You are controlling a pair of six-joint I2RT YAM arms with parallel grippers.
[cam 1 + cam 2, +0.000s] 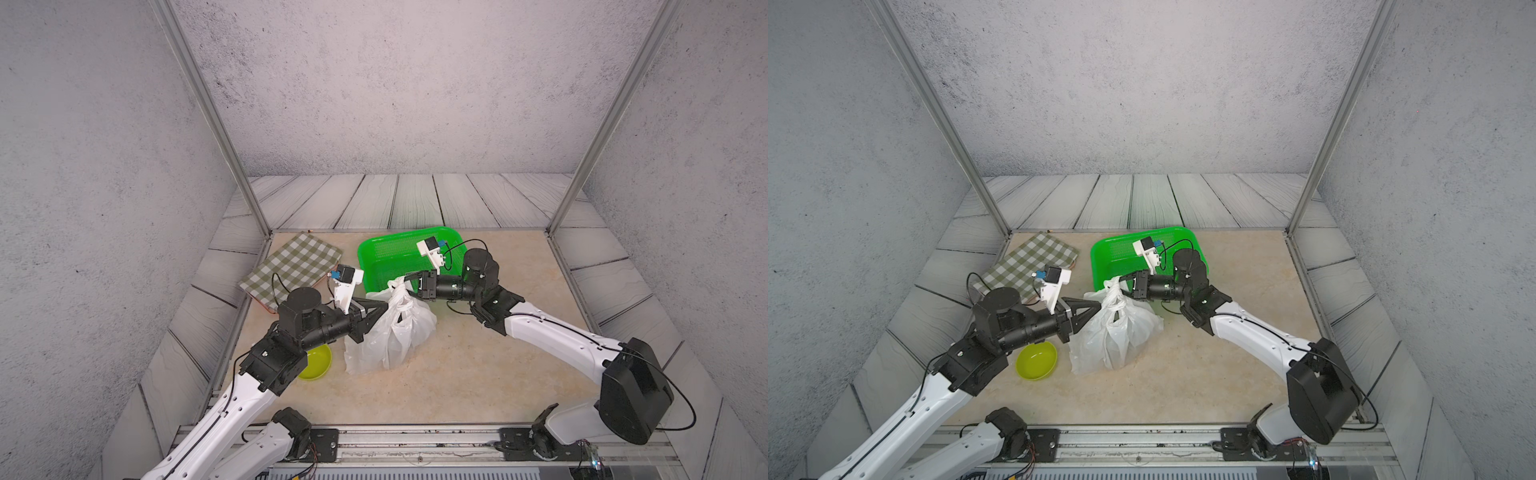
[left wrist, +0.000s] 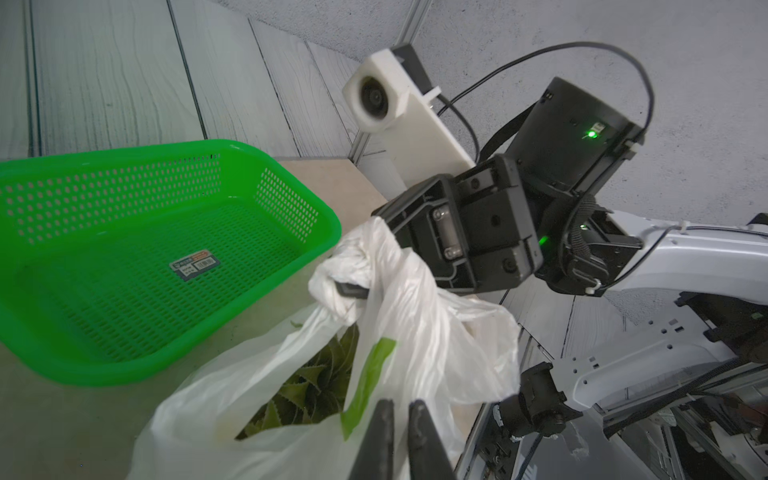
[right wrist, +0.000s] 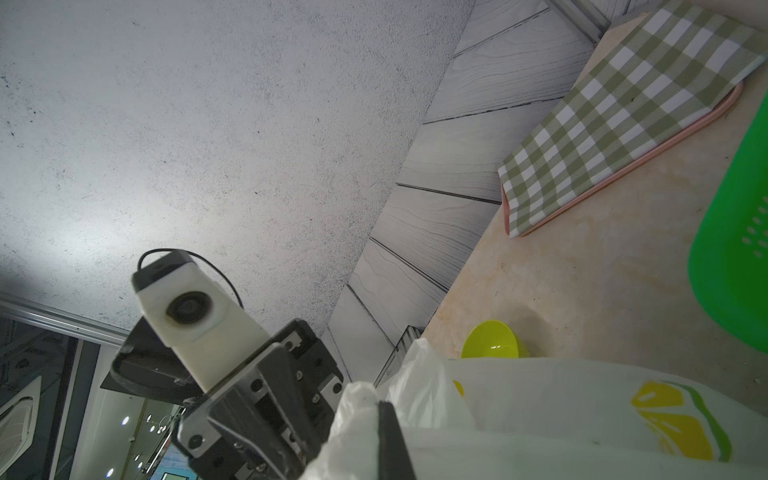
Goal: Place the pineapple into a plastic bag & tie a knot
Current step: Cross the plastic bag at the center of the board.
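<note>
The right gripper (image 1: 407, 284) is pinched on the bunched top of the plastic bag (image 1: 390, 332). The left gripper (image 1: 384, 306) has its fingers nearly together at the bag's side; whether any film is caught between them is unclear. The bag stands on the table (image 1: 457, 365) just in front of the green basket (image 1: 386, 257), with the pineapple (image 2: 320, 382) inside and its mouth gathered but for a small gap.

Risks: the slick film could slip from the pinch, a hard pull could tear it, and the spiky leaves could snag it.

Count: two grippers, one bag, one pineapple, one basket, one bowl (image 1: 318, 361), one checked cloth (image 1: 291, 266).
</note>
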